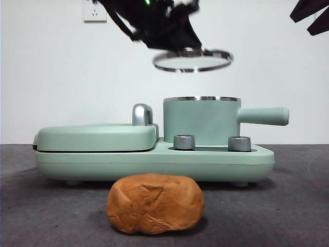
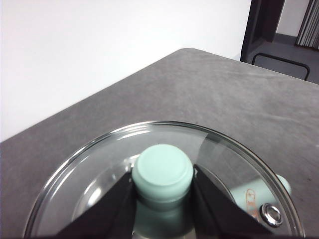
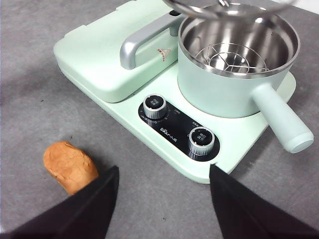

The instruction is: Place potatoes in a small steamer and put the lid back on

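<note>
The orange-brown potato lies on the grey table in front of the cooker, also seen in the right wrist view. The mint-green small steamer stands open on the cooker's right half, a wire rack inside it. The glass lid hangs in the air above the steamer. My left gripper is shut on the lid's mint-green knob. My right gripper is open and empty, high above the table in front of the cooker, and appears as a black tip at the top right.
The mint-green cooker base carries a flat griddle cover with a steel handle on its left half and two steel dials at the front. A wall socket is behind.
</note>
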Controlling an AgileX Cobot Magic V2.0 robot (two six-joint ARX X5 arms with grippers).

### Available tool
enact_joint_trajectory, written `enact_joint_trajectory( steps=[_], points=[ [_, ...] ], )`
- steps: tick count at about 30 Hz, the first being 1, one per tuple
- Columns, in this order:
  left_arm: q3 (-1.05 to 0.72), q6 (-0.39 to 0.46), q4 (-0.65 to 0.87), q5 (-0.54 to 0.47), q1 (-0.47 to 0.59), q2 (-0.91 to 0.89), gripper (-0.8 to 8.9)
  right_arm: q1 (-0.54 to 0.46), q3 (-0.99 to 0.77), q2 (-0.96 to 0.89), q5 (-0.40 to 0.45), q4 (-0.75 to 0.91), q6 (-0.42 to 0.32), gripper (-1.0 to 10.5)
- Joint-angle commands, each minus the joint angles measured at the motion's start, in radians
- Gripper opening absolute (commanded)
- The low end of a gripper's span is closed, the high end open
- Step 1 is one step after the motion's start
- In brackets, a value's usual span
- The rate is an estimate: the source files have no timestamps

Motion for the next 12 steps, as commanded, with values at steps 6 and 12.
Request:
enact_joint_trajectory(
  steps=[6,12],
  points=[
    [0.029,-0.037,-0.148,-0.060,0.004,-0.136,0.15,0.019,0.017,0.010,-0.005,0.007,-0.040,2.9],
    [-0.025,-0.040,-0.222,-0.103,0.010,-0.244,0.15,0.076,0.017,0.067,-0.009,0.008,-0.089,3.4]
  ],
)
